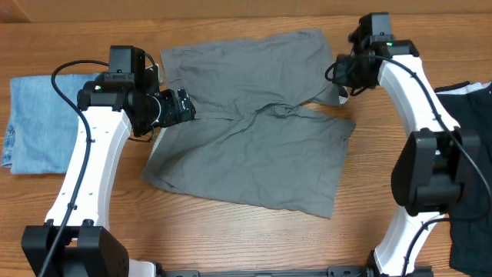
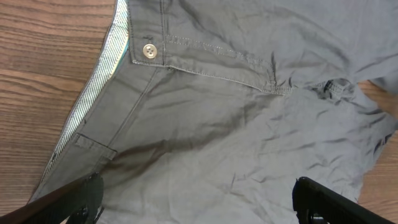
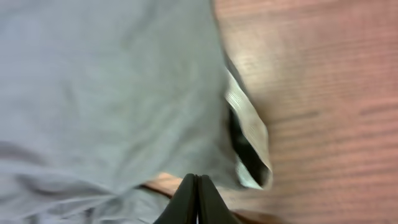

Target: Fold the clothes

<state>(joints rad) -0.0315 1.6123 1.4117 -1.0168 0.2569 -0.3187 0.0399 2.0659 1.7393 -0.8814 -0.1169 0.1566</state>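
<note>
Grey clothes (image 1: 254, 154), pale button (image 2: 148, 51)

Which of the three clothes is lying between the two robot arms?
The grey garment, spread out wrinkly in the middle. The light blue denim piece lies outside the left arm, and the black garment lies outside the right arm.
</note>
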